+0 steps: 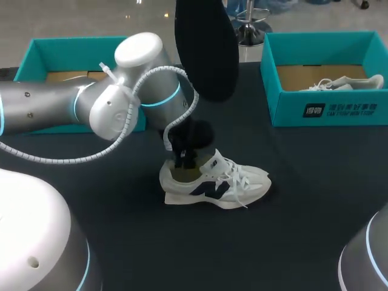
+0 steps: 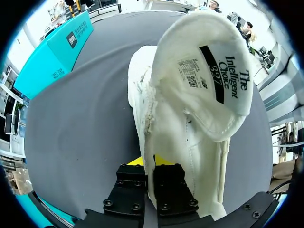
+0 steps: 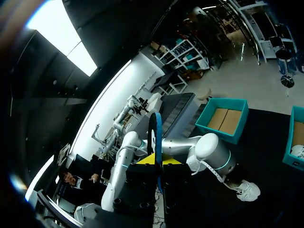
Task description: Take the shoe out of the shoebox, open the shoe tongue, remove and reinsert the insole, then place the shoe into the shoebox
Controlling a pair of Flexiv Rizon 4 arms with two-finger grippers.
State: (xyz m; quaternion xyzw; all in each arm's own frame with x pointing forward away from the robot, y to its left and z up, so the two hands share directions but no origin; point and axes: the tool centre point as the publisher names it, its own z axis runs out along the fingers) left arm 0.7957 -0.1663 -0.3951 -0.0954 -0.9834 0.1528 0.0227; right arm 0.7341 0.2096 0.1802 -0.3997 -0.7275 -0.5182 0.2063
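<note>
The white shoe (image 1: 218, 182) is stood on the dark table (image 1: 315, 200), out of both the left shoebox (image 1: 36, 48) and the right shoebox (image 1: 291, 112), with its tongue (image 2: 209, 71) lifted so that the labelled underside is shown. The left gripper (image 2: 150, 171) is clamped on the shoe's collar near the heel — the white wall is pinched between its two fingers. The black insole (image 1: 203, 48) is held high above the table in the right gripper (image 3: 156, 164) — gripped narrowly, edge-on, from both sides — and a second shoe (image 1: 345, 83) is seen lying in the right shoebox.
</note>
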